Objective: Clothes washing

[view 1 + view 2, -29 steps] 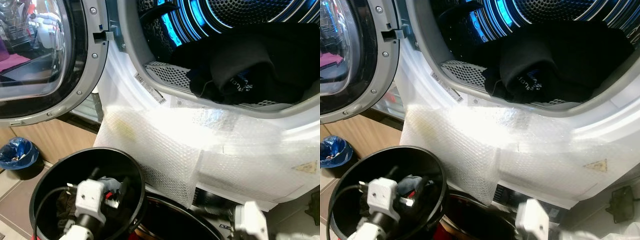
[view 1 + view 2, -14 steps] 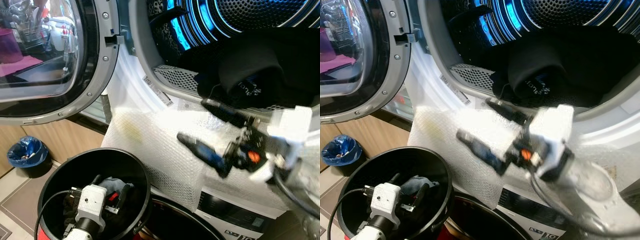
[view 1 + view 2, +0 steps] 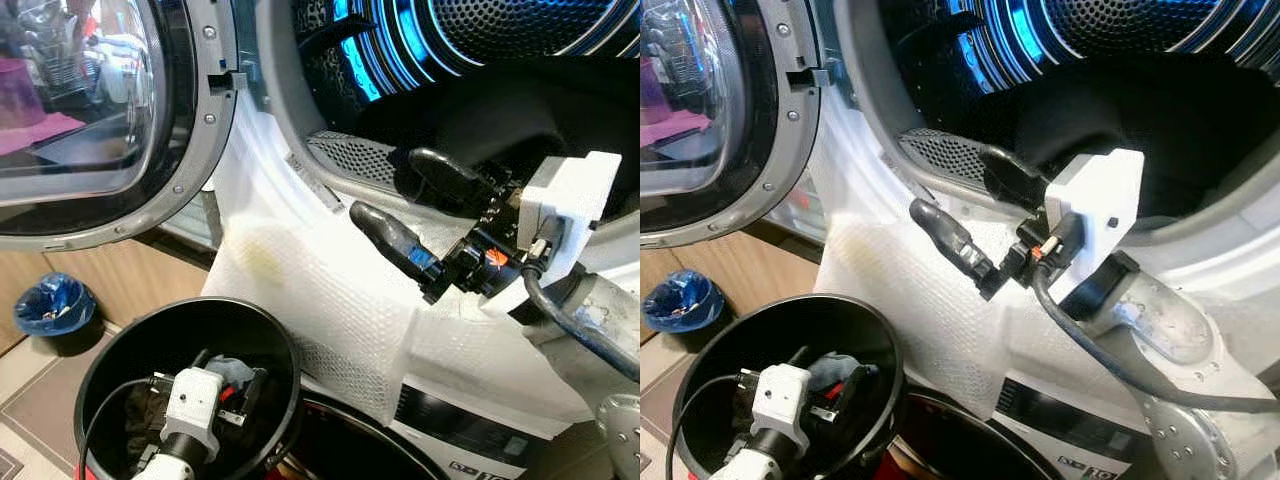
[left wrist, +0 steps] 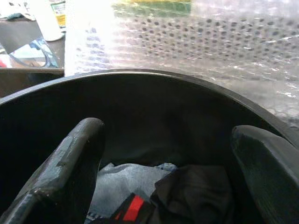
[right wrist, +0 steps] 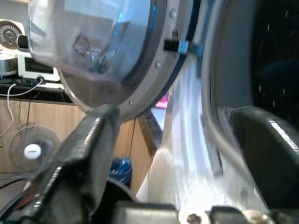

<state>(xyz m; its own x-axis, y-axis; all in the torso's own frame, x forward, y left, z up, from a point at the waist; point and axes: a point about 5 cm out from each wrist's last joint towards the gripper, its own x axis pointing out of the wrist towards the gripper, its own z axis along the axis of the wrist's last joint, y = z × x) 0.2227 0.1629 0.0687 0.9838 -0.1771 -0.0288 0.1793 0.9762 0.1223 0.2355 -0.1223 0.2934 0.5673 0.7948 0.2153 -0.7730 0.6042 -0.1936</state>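
Dark clothes (image 3: 540, 105) lie low in the blue-lit drum (image 3: 400, 40) of the washing machine. My right gripper (image 3: 390, 188) is raised in front of the drum's lower rim, open and empty, with its fingers (image 5: 88, 149) pointing toward the door side. My left gripper (image 4: 168, 135) hangs open inside a black bucket (image 3: 110, 345) on the floor. Just below its fingers (image 4: 74, 158) lie grey, black and red clothes (image 4: 140, 186), which it is not holding.
The round glass door (image 3: 100, 120) stands open at the left. Bubble wrap (image 3: 330, 300) covers the machine's front below the opening. A small bin with a blue bag (image 3: 48, 305) sits on the floor at the left. A second dark container (image 3: 350, 440) is beside the bucket.
My right arm came up from the bottom of the picture to the drum's mouth, open all the while. The left gripper stayed in the bucket. The camera shifted slightly.
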